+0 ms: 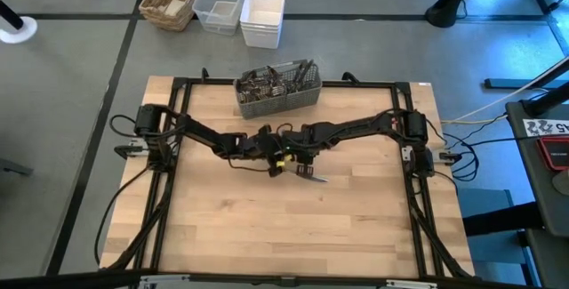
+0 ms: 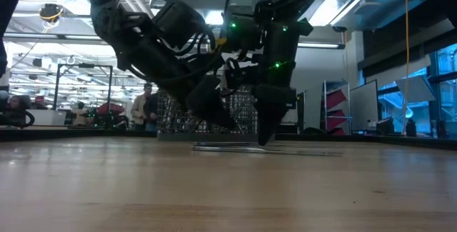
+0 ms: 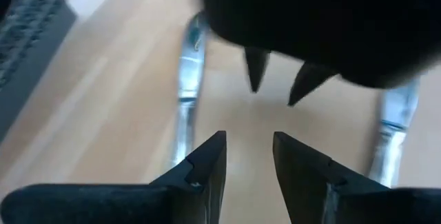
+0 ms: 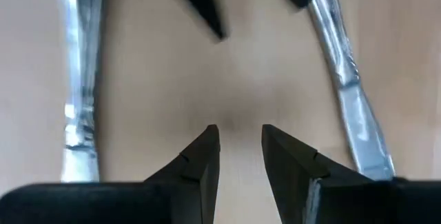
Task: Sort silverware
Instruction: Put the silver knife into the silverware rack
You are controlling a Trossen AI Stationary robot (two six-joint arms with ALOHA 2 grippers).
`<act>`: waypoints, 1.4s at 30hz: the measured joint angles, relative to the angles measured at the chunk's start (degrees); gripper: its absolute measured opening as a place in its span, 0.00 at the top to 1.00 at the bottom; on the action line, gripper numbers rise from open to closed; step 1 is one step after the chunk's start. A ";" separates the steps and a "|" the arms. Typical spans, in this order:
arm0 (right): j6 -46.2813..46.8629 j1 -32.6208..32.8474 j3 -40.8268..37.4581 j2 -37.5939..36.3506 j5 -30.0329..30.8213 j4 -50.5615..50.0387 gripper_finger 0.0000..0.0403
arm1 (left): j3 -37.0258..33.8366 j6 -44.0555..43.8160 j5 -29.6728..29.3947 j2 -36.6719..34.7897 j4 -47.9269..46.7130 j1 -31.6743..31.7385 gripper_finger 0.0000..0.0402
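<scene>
Two shiny metal knives [image 4: 79,65] lie on the pale matt wood bench [image 1: 267,227]; at twelve o'clock a grey wire-mesh caddy [image 1: 277,93].

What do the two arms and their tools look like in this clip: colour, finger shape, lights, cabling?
Both arms are dark, jointed and slim, mounted on a black frame at the table's sides, with black cables trailing off their bases. The left tool and right tool each end in two black, wedge-shaped fingers tapering to points. Small green lights glow on the wrists in the low view, and a yellow-green spot shows from above.
</scene>
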 joint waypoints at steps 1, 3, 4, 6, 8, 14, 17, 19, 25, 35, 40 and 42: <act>-0.25 -0.27 0.00 0.00 0.64 -0.40 0.72 | 0.02 -0.17 -0.02 0.00 0.00 0.60 0.72; -1.74 -0.59 0.00 0.00 2.22 -1.38 0.72 | 0.02 -0.65 0.00 0.00 -0.07 1.74 0.72; -2.90 -0.99 0.00 0.00 3.14 -1.84 0.72 | 0.02 -0.84 0.00 0.00 -0.12 2.28 0.72; -4.79 -1.48 0.02 0.00 4.62 -2.42 0.72 | 0.02 -0.89 -0.02 0.00 -0.18 3.29 0.72; -6.99 -2.55 0.02 0.00 5.63 -2.68 0.72 | 0.02 -0.76 -0.07 0.00 -0.33 4.08 0.72; -12.78 -6.03 0.04 -0.02 5.83 -2.61 0.72 | 0.02 -0.06 1.79 0.00 -0.44 5.99 0.72; -16.49 -7.53 0.04 -0.02 5.82 -2.64 0.72 | 0.07 -0.06 4.67 0.00 -1.59 6.62 0.72; -19.24 -8.18 0.04 -0.04 5.21 -2.65 0.72 | 0.09 -0.06 5.36 0.00 -3.13 6.89 0.72; -25.24 -8.37 0.04 -0.09 0.84 -1.93 0.72 | 0.09 1.72 5.42 0.00 -6.88 6.88 0.72; -26.72 -8.39 0.04 -0.09 -1.74 5.23 0.72 | 0.17 3.03 5.42 -0.17 -12.30 6.99 0.72; -26.73 -8.39 0.04 -0.10 -1.74 5.19 0.72 | 0.20 2.93 5.61 -0.20 -13.23 7.22 0.73; -26.73 -8.39 0.04 -0.11 -1.74 5.15 0.72 | 0.20 2.51 5.77 -0.20 -13.47 7.44 0.77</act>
